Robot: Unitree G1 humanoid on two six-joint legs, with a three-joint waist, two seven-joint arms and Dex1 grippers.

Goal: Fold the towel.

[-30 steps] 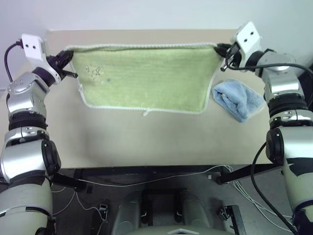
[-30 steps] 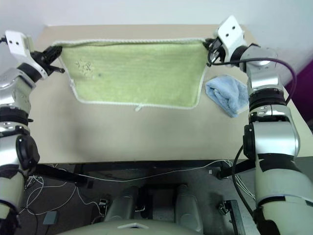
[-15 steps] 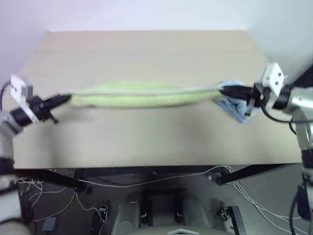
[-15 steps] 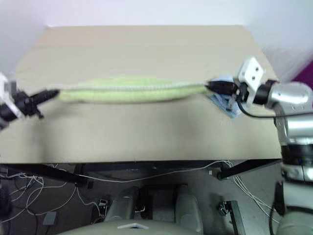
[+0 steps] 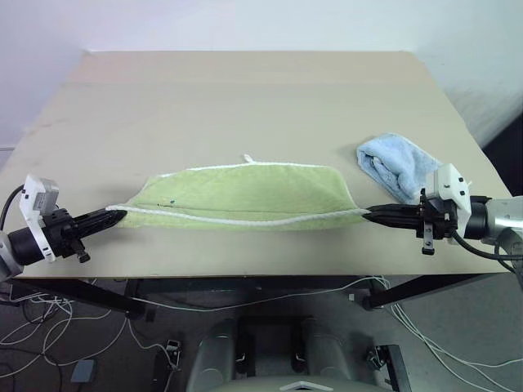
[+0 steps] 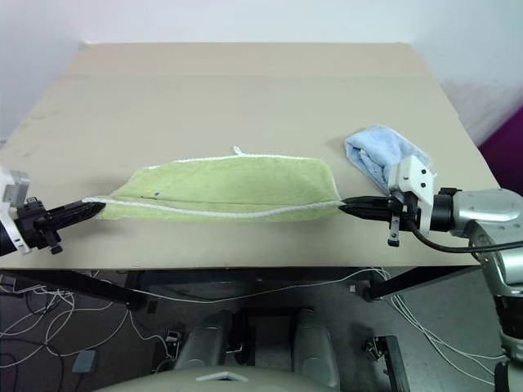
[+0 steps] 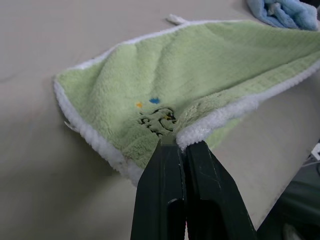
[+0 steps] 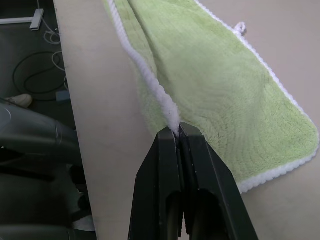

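Evidently the light yellow-green terry towel with white edging lies partly on the beige worktop, near its front. Each corner is pinched in a black claw – left claw, right claw – keeping the upper edge taut, so the fold lands straight, just beside the crumpled light blue cloth.

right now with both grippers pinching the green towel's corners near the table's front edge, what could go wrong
1. The left gripper and right gripper each pinch only the white edging of the towel; a tug could slip a corner free.
2. The held edge lies near the table front; released here, it may droop over.
3. The blue towel lies close to the right gripper and could get bumped.
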